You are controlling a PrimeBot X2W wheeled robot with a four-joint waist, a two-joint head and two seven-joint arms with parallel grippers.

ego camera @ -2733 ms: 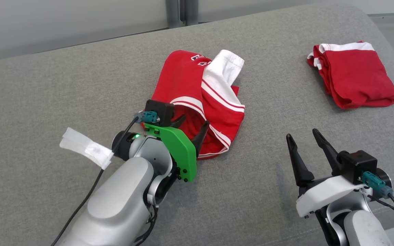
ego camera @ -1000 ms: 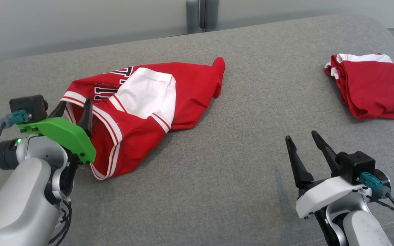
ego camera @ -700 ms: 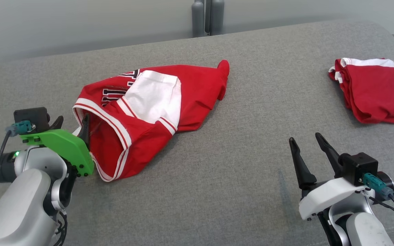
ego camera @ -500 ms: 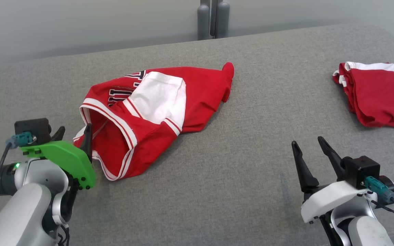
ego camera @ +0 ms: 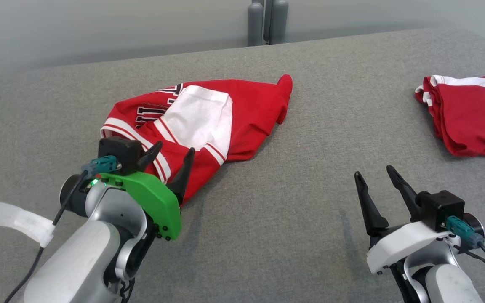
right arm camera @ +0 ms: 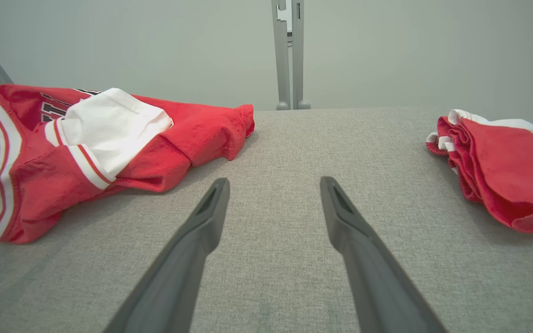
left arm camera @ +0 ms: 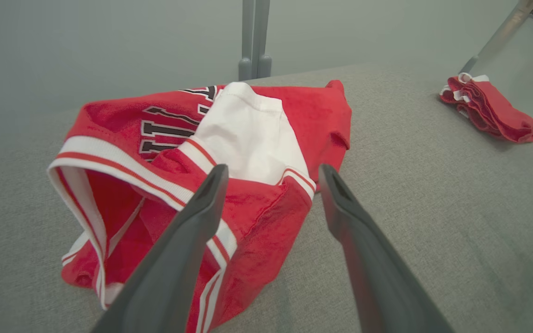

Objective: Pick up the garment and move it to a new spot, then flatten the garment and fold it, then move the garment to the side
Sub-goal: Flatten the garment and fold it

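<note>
the left hand (ego camera: 174, 148) stood with its fingers wide apart and nothing between them, poised over the near striped hem of the garment (ego camera: 246, 105). a second before, it had been at the hem's left end, right at the cloth. since then it had swung in to the corner just below the white panel. whether a fingertip touched the cloth could not be told.

the garment lay loose and rumpled on the left half of the desk (ego camera: 289, 219), its hem gaping and one red corner pointing away to the far right. a little earlier it had been bunched up nearer the middle, so the move to a new spot looked finished and flattening looked like the step in hand. a fresh hold on that near corner seemed the likely aim.

the right hand (ego camera: 373, 171) was also spread and empty over bare desk, well apart from the garment. a folded red pile (ego camera: 465, 122) sat at the far right edge.
</note>
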